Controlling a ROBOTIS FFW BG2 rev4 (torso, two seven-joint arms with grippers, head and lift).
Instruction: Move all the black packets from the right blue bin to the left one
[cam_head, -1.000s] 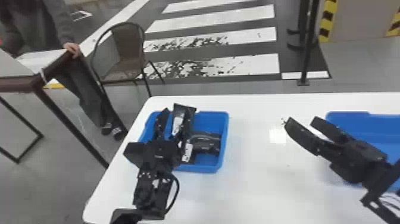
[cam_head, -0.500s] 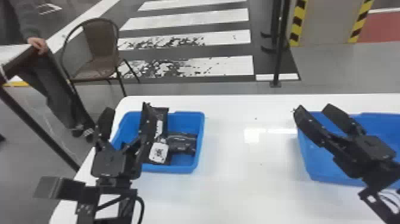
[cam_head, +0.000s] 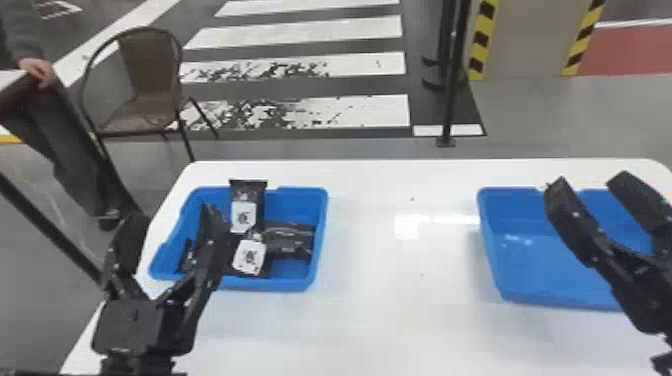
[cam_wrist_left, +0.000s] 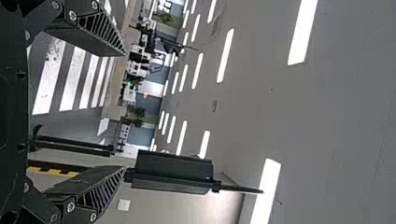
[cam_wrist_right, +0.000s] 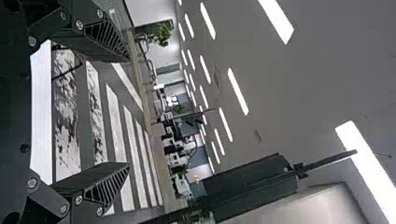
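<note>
left gripper (cam_head: 173, 215): jaws spread wide, seen in head view and its own wrist view. right gripper (cam_head: 591, 181): jaws likewise spread apart.

black packets: in the left blue plastic bin (cam_head: 321, 240), seen beyond and to the right of the left jaws, whose right finger overlaps it in head view. one flat black packet with a white label (cam_head: 248, 192) stands tilted just right of that finger, its top above the far rim. a second white-labelled black packet (cam_head: 263, 267) lies nearer, right of the same finger. a dark glossy packet (cam_head: 289, 241) lies farther right from the jaws. contact between finger and packets: cannot tell.

right blue plastic bin (cam_head: 530, 265): behind the right jaws, partly covered by them, extending to their left.

both bins on a smooth white table (cam_head: 390, 300). a brown chair with a dark frame (cam_head: 150, 90) stands on the floor, well beyond the left jaws.
</note>
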